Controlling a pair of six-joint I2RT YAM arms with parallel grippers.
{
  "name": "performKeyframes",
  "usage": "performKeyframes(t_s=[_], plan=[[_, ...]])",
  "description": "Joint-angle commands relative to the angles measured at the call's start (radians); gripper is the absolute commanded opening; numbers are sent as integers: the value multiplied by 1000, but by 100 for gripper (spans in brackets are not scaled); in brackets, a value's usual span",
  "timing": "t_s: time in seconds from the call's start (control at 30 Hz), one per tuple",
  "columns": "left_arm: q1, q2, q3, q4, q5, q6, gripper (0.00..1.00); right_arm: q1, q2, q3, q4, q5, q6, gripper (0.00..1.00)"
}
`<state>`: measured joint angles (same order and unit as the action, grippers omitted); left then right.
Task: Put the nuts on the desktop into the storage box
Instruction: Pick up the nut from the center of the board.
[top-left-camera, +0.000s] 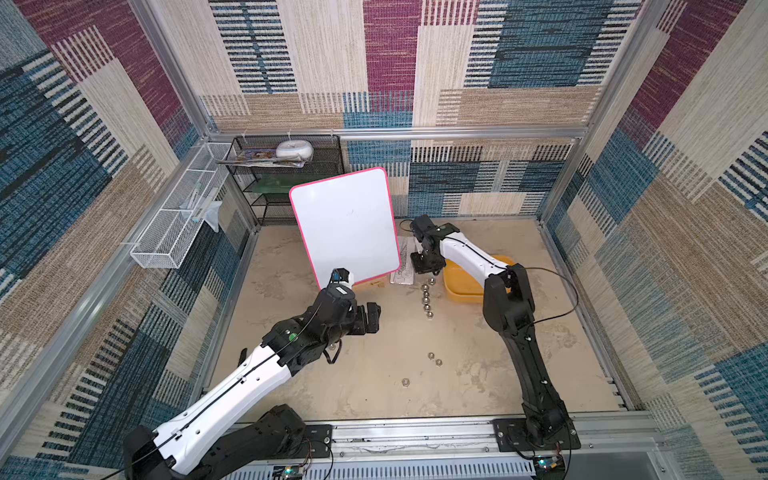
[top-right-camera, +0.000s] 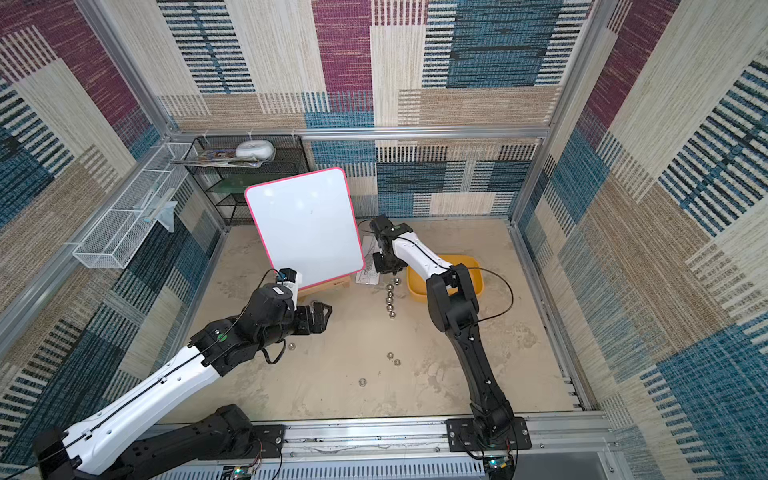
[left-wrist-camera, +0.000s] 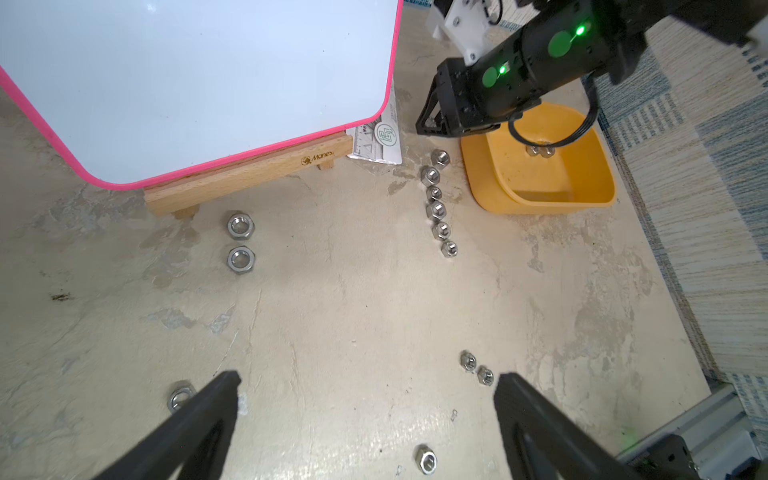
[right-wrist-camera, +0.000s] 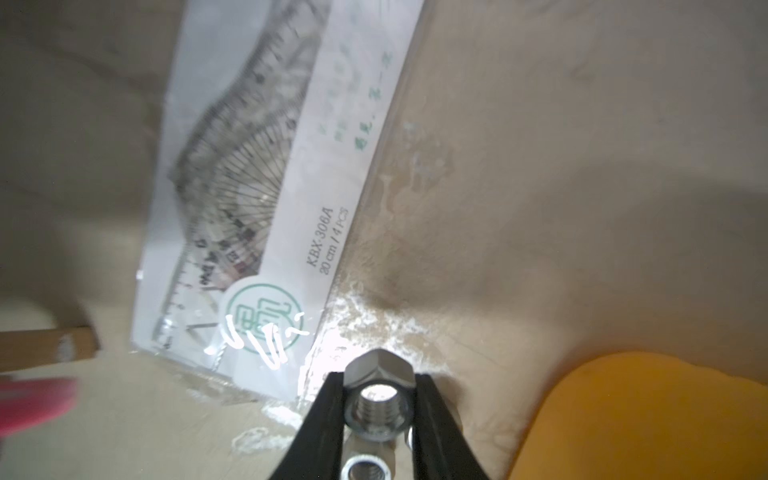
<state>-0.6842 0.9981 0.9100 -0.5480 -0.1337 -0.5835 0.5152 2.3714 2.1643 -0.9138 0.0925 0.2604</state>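
The box (top-left-camera: 461, 293) lies on the desktop (top-left-camera: 478, 395) near the right edge, in the far half, with two nuts (left-wrist-camera: 539, 150) in it. Just left of it a row of nuts (top-left-camera: 426, 297) runs from far to near. At its far end one nut (right-wrist-camera: 379, 405) sits between the jaws of the right gripper (right-wrist-camera: 380, 379). The ruler pack (top-left-camera: 402, 276) lies behind the row, beside the stand (left-wrist-camera: 249, 174), which carries the board (top-left-camera: 345, 224). Toward the front edge lie a pair (top-left-camera: 434, 358) and a single nut (top-left-camera: 405, 381). The shelf (top-left-camera: 286, 178) stands in the far left corner.
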Motion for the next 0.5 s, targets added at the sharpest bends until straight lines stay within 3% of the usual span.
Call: performKeyframes(t_s=[0.0,0.23,0.47], plan=[[2,11,6,30,28,17,100,-3,-44,6,-13,6,24,28],[2,61,36,71,98,40,100,-39,-172,-80,-9,12,52,28],[2,135,78,104,174,62,100,-141,-360,-303,53,10,71,28]])
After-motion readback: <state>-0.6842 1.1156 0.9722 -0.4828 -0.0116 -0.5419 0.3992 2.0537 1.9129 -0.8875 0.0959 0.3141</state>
